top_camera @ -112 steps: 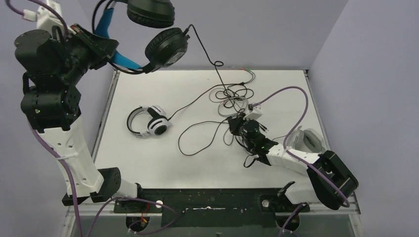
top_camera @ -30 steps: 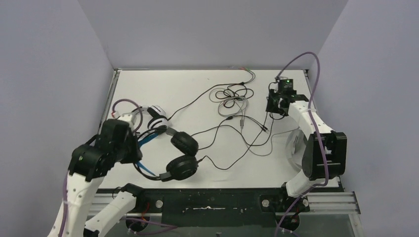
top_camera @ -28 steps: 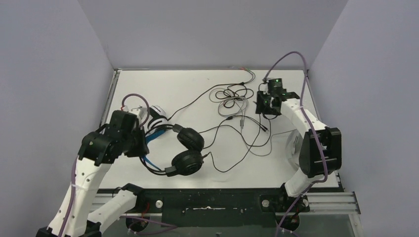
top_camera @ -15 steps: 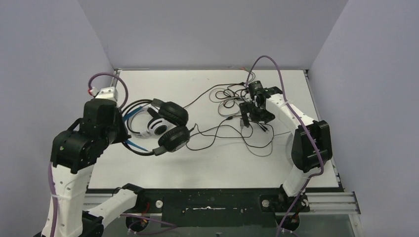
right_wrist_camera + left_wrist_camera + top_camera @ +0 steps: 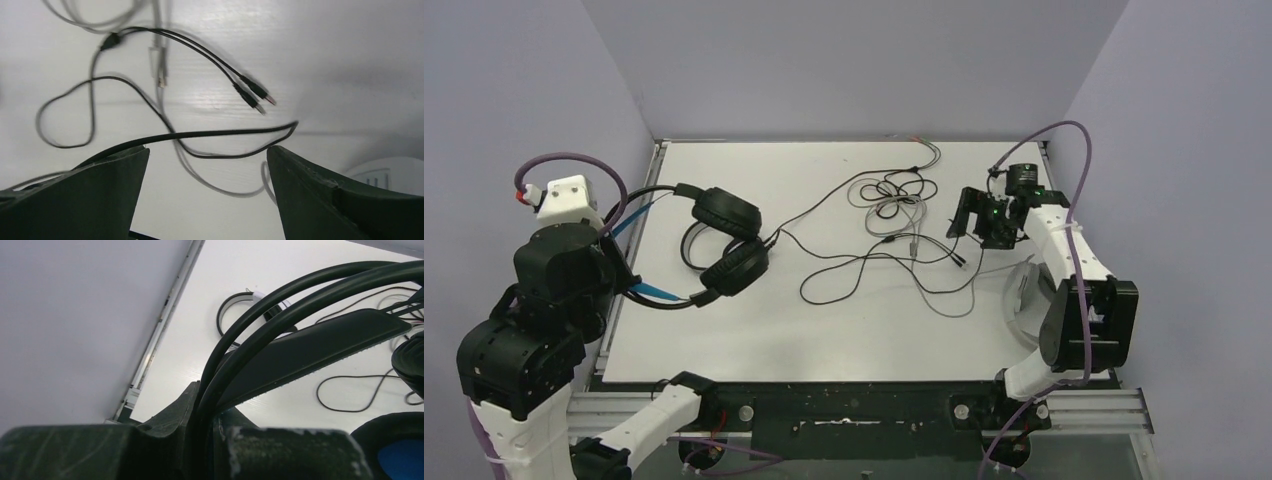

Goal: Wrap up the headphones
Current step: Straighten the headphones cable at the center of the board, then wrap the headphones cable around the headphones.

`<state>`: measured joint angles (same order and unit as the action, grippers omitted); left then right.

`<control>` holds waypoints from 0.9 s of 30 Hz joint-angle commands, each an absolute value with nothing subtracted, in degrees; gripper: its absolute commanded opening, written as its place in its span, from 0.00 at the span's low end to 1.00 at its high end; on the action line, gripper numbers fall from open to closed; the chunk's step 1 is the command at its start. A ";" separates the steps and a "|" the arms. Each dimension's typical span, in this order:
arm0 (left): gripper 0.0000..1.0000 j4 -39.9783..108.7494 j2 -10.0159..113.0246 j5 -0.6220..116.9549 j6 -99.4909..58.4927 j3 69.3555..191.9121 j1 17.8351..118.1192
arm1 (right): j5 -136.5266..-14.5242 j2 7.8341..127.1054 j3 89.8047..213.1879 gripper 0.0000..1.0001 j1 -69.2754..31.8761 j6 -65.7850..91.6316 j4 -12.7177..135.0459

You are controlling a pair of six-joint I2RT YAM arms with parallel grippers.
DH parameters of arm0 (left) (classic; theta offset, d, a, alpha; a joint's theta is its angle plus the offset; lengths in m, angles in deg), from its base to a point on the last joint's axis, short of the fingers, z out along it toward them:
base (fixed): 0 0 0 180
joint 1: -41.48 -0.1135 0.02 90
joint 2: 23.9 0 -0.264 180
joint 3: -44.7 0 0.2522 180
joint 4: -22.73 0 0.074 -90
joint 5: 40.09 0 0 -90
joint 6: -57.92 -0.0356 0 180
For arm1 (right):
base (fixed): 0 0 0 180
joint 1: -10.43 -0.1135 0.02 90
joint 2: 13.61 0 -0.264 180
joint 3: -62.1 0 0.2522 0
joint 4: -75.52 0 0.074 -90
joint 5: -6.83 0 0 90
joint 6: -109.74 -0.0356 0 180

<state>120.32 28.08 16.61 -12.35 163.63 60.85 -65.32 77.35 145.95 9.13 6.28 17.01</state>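
Left gripper (image 5: 206, 450) is clenched on the headband of the black headphones (image 5: 724, 212), raised over the worktop's (image 5: 824, 330) left side. Right gripper (image 5: 207, 155) hangs released above the black cable (image 5: 220, 133). Risk: this cable crosses the pale cables (image 5: 894, 195), so winding may drag or knot them.

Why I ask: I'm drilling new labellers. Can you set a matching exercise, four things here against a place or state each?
Things:
1. black headphones
2. right fingers
3. pale cable tangle
4. grey-white headphones

Places or states:
A. open, holding nothing
B. partly under the right arm
C. headband clamped in the left fingers
D. far middle of the table

Pairs: 1-C, 2-A, 3-D, 4-B
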 commanded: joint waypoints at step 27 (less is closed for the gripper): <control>0.00 105.54 31.33 17.30 -17.40 166.91 60.55 | -52.46 57.44 133.04 1.00 -20.59 17.73 58.03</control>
<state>110.55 31.23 13.04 -20.90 162.16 60.81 -57.95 52.76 135.89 -17.89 16.43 36.31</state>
